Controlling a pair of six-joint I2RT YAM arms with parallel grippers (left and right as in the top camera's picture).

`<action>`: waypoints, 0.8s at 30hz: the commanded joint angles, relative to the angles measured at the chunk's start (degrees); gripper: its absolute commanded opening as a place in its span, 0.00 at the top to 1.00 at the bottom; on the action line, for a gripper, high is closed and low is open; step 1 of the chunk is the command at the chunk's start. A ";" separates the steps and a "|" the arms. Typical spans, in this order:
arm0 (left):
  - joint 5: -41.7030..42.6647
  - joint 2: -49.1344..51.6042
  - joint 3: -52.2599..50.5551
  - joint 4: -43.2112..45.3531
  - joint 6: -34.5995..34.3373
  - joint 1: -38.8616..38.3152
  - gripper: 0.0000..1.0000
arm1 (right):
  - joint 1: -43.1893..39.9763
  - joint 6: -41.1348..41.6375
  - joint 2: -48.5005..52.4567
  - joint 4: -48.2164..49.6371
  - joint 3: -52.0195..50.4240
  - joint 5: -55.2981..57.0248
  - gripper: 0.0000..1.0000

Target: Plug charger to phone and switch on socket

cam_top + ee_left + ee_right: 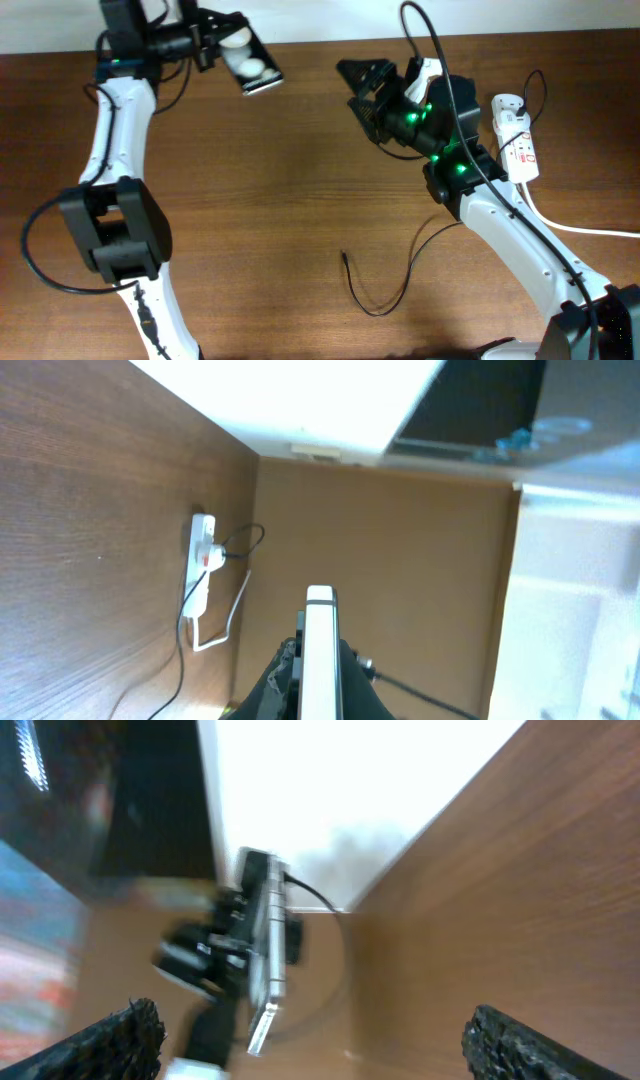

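Observation:
My left gripper is shut on the black phone and holds it in the air over the far left of the table, screen up with two white glare spots. In the left wrist view the phone shows edge-on between the jaws. My right gripper is open and empty, raised at the far middle and facing the phone. The thin black charger cable lies looped on the near middle of the table, its plug tip free. The white socket strip lies at the far right.
The socket's thick white cord runs off to the right edge. A thin black loop rises by the strip's far end. The left wrist view shows the strip far off by the table's edge. Bare wood lies between the arms.

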 commanded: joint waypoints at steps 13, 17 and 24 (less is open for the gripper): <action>15.28 -2.16 0.90 0.24 15.10 1.53 1.00 | 5.81 -50.53 -0.11 -63.17 0.92 1.18 0.01; 15.04 -2.16 0.90 0.24 15.10 1.53 1.00 | 19.26 -41.29 -0.09 -70.73 0.90 24.06 0.01; 13.75 -2.16 0.90 0.24 15.10 1.51 1.00 | 22.67 -37.13 8.04 -69.90 0.55 24.61 0.01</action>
